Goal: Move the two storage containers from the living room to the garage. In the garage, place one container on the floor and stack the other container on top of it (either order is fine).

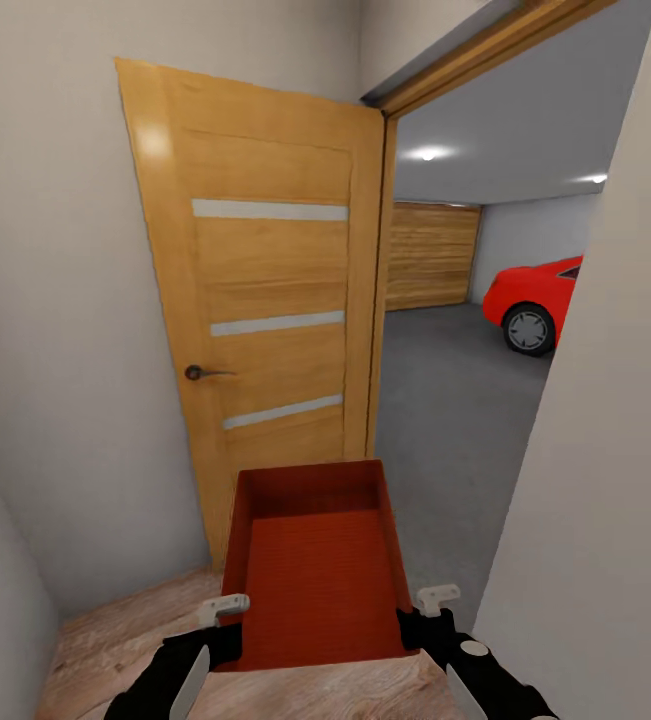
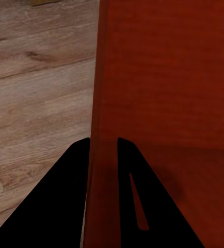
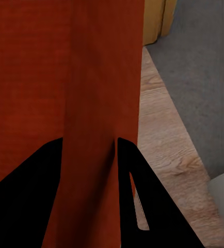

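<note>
Light wood plank floor [image 1: 125, 640] meets dark grey garage floor [image 1: 455, 400], where a red car [image 1: 535, 300] stands

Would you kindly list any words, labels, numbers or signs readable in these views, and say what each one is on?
There are none to read. The storage container, the wooden door, the walls and the red car show no lettering, label or number. The left gripper and right gripper carry no markings either.

The light is even and rather soft. Two round white ceiling lights [image 1: 427, 153] glow beyond the open honey-coloured wooden door [image 1: 265, 330], whose upper corner carries pale glare. Both wrist views look slightly blurred, with the black fingers [image 2: 65, 201] dark and featureless.
</note>
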Robot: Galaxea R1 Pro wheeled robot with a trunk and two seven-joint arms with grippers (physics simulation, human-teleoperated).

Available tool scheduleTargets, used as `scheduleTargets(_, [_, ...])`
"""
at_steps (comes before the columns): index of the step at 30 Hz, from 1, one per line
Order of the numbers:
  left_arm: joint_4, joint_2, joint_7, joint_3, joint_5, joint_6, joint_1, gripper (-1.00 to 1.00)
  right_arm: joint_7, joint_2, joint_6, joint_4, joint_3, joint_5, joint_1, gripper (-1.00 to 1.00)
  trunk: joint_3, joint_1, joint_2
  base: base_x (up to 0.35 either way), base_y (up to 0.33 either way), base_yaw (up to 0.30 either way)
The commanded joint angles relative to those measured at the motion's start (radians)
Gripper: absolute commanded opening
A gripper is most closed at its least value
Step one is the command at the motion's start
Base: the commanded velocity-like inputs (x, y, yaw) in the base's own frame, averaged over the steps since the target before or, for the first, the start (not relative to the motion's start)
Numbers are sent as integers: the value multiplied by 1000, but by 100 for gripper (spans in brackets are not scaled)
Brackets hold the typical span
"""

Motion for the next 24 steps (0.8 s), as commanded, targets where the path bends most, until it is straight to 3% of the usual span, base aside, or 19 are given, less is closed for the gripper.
scheduleTargets(1, [-5,18,30,10,-24,-19,-1,-100,19,-1,-5,3,18,-13,-1,-100,-2,0,-2,0,0,-276])
scheduleTargets(24, [-5,18,30,10,-23,-19,-1,-100,19,-1,-5,3,18,-13,-1,-100,-2,0,-2,0,0,-259])
